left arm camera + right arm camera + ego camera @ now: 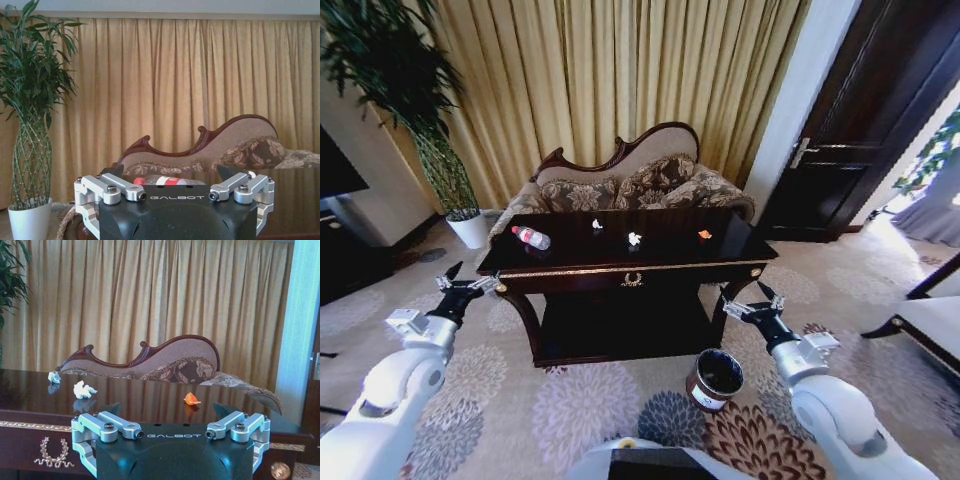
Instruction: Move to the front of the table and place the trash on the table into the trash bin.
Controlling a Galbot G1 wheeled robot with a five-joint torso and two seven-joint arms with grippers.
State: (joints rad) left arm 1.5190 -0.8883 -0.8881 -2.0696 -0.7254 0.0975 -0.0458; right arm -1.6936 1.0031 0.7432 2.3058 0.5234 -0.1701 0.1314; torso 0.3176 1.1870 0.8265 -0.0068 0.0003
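The left gripper is held in the air just off the table's left front corner, jaws spread wide, nothing between them. From its own wrist camera the same left gripper is seen with its silver fingers splayed apart, and just beyond them the bottle is seen lying on its side on the tabletop, red cap towards the plant.

The right gripper is held in front of the right end of the table, above the tabletop height, also spread wide and empty. In its wrist view the right gripper is shown open in front of the gold-trimmed front edge of the table, with the gold emblem off to one side.

On the glossy top, the trash is laid out in a loose row. The bottle is found near the left end. Two white scraps are seen near the middle: one small scrap and a larger crumpled scrap, well apart from the bottle. An orange scrap is set towards the right end. In the right wrist view the white scraps and the orange scrap are mirrored in the polish.

The trash bin is stood on the patterned carpet, just in front of the table's right leg and near the right gripper. Behind the table a sofa is backed by gold curtains, with a potted plant at the left.
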